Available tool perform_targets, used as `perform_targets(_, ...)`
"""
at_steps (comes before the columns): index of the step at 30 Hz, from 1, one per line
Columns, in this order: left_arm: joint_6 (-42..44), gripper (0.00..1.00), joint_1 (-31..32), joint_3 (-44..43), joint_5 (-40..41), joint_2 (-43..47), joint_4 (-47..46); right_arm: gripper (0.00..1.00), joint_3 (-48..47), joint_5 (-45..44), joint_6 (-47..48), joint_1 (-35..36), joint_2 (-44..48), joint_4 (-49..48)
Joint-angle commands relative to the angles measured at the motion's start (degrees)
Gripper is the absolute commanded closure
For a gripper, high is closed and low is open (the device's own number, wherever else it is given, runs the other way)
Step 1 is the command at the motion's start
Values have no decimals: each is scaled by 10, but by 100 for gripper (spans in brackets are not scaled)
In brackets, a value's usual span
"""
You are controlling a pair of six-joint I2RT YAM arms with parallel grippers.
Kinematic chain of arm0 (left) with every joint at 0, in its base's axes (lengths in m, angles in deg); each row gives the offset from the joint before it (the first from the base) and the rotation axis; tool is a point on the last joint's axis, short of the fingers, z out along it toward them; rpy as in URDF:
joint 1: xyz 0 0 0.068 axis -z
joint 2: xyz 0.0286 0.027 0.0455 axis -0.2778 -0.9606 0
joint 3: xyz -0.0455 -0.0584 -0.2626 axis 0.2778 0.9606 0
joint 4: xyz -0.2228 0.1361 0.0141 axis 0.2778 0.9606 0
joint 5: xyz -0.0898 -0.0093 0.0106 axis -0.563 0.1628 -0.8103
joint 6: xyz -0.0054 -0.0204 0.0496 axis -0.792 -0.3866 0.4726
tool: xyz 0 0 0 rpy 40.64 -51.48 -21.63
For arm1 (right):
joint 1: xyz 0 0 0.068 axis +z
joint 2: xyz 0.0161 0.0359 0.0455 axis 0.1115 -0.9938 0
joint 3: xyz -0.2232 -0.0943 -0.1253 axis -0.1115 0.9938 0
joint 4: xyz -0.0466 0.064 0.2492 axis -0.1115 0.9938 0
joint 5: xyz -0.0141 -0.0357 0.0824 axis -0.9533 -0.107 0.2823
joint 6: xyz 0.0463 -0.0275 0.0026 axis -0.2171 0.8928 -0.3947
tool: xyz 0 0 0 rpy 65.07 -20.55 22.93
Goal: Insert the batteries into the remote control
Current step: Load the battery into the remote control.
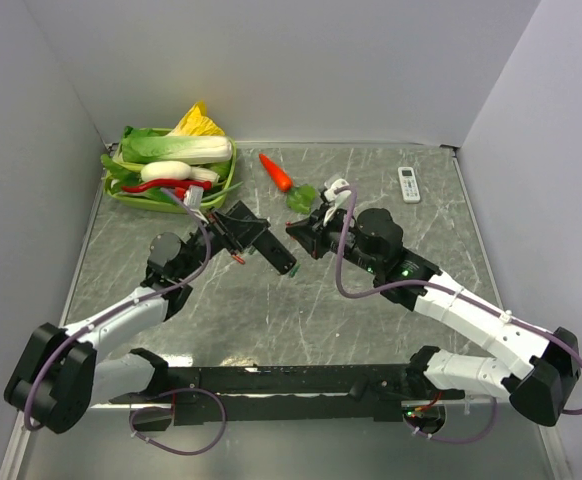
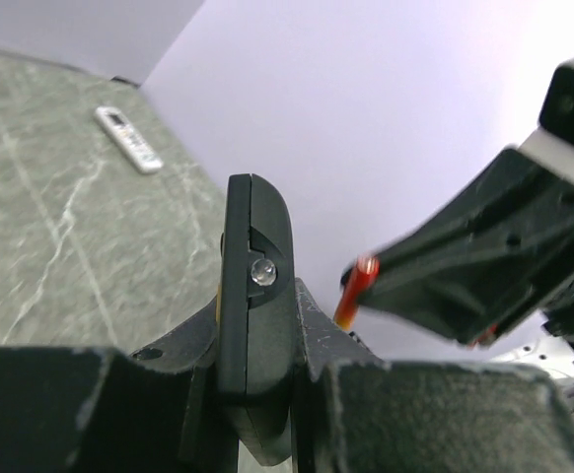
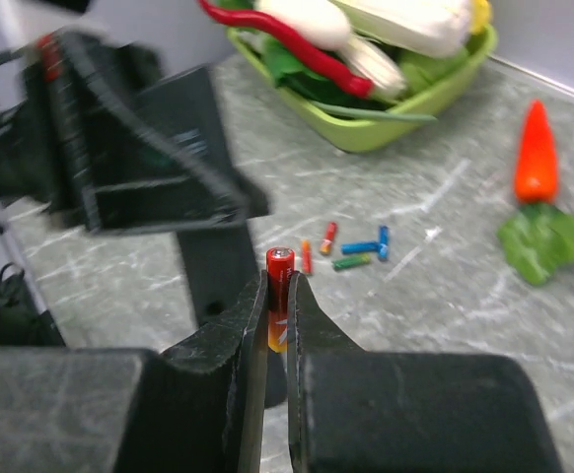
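From above, the left pincer (image 1: 239, 232) is clamped tight on the black remote (image 1: 269, 250), which hangs slanted above the middle of the table. The right pincer (image 1: 301, 232) faces it from just beside its far end. There is one white remote (image 1: 408, 184) near the back right, one carrot (image 1: 275, 171), and one green tray (image 1: 123, 192) of vegetables at the back left. A few loose cells can be made out from here.

From the left wrist, the black remote stands edge-on between the fingers, its front tip with the small lens toward the camera. Its battery slot is hidden. The right pincer comes in from the right with one red-and-orange battery (image 2: 354, 293), near the remote but apart from it.

From the right wrist, the jaws are nearly closed and pinch that battery upright, its red cap sticking out above the tips. The left pincer and remote are a dark blur at the upper left. Five loose batteries (image 3: 351, 251) lie on the table beyond: two blue, one green, two red-orange. With the held one that makes six.

The step in hand looks like bringing this battery to the slot. To do it well, the remote probably needs turning so the open back faces the battery. The battery should lie along the slot and go in spring end first. It should be let go only once seated, with the left grip steady.
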Motion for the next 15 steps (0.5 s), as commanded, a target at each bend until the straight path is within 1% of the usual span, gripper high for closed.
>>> perform_targets(1, -35, 98, -2, -52, -44, -28, -99, 100, 11, 47, 28, 15, 16, -55)
perform_targets(7, -52, 98, -3, -77, -52, -48, -106, 100, 18, 56, 41, 20, 16, -65)
perform_targets(15, -70, 98, -3, -81, -39, -54, -114, 100, 23, 71, 43, 24, 22, -68)
